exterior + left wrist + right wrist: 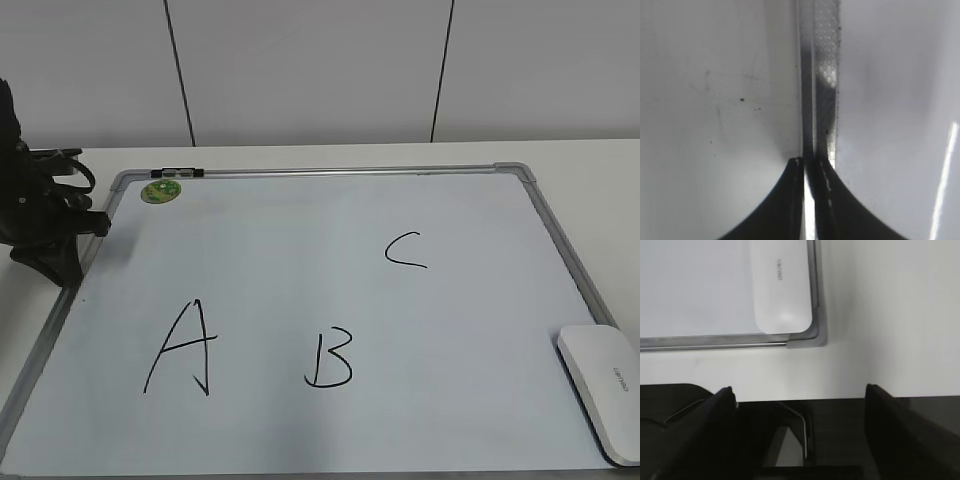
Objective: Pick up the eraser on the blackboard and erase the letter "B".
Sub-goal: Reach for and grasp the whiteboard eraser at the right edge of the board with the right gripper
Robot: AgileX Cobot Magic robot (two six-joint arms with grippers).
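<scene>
While the eraser (pixel 601 392) lies untouched at the blackboard's (pixel 560 255) near right corner, the letter "B" (pixel 329 359) stands whole, so everything remains to be done. The right pincer (pixel 799 405) is spread wide and empty off the bench's near edge; the left pincer (pixel 810 167) is closed to a narrow slit by the left frame. Pale wall panels are seen behind the white bench (pixel 300 155).
</scene>
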